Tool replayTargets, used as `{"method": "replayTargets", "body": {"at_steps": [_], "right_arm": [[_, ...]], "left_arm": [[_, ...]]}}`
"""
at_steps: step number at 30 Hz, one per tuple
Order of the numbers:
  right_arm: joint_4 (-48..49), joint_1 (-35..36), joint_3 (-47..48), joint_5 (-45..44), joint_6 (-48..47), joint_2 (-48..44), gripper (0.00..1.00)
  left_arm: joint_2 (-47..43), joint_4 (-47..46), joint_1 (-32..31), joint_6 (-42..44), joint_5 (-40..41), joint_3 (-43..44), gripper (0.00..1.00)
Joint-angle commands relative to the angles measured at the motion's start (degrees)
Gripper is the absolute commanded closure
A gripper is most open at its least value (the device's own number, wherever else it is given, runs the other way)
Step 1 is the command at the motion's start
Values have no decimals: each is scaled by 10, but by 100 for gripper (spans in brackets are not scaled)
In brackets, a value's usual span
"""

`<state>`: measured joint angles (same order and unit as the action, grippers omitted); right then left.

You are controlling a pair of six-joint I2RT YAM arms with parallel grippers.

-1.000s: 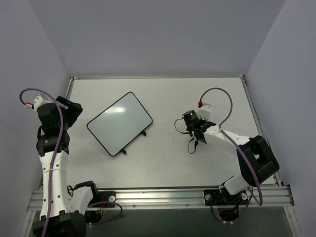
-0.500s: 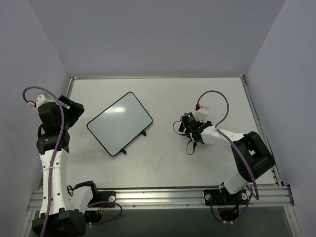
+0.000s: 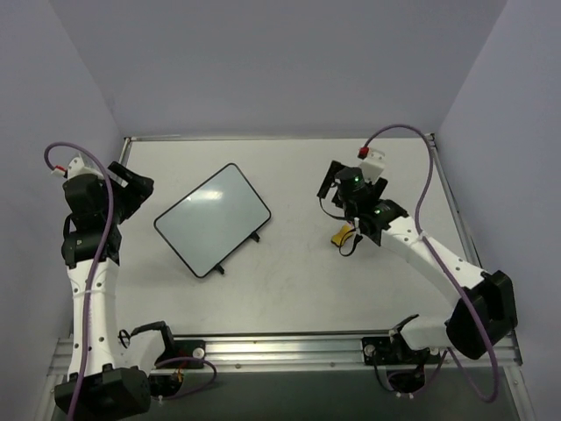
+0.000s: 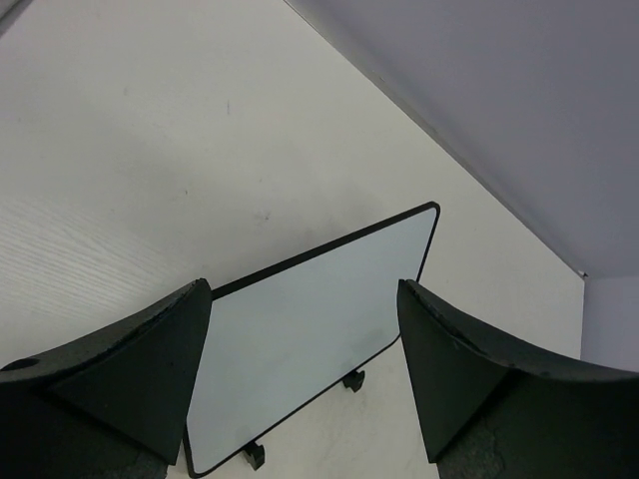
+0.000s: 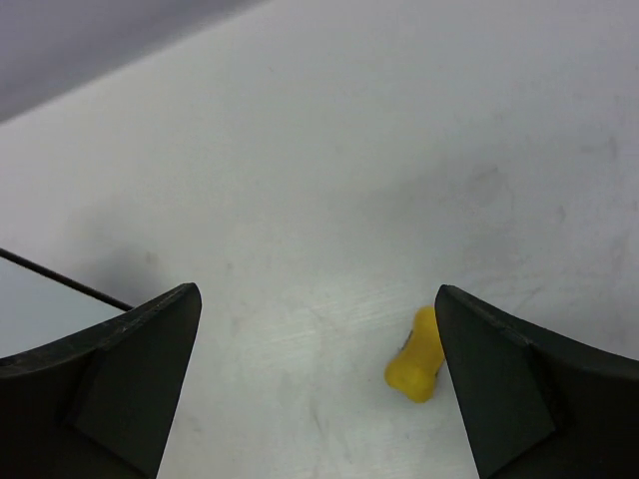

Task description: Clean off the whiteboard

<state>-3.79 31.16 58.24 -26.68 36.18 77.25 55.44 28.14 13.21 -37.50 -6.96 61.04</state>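
The whiteboard [image 3: 212, 219] lies flat on the table left of centre, white with a thin black rim and two small black feet on its near edge. Its face shows no marks. In the left wrist view the whiteboard [image 4: 310, 339] sits below and ahead of my left gripper [image 4: 303, 289], which is open and empty. From above, the left gripper [image 3: 138, 189] hangs just off the board's left corner. My right gripper [image 3: 333, 186] is open and raised, with a small yellow eraser [image 3: 342, 235] on the table beneath it. The eraser [image 5: 419, 364] lies loose by the right finger of that gripper [image 5: 317, 291].
The table [image 3: 289, 289] is white with a metal rail along its near edge [image 3: 289, 346]. Grey walls close in the back and both sides. A corner of the whiteboard [image 5: 40, 299] shows at the left of the right wrist view.
My right gripper has opened and let go of the yellow eraser, which now lies on the table. The right arm has lifted away toward the far side. The left arm has shifted only slightly.
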Motion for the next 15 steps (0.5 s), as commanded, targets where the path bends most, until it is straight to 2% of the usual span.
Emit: {"method": "replayTargets", "body": {"at_steps": [1,9,15], "right_arm": [[-30,-1,68,-5,-63,-51,0],[7,-1,73,15,-96,-133,0],[56,-1,23,2,-102,-194,0]], "left_arm": [[13,10,-1,34,-49,35,16],[19,20,-15,59,-58,49,16],[24,17,-19,60,-60,51,16]]}}
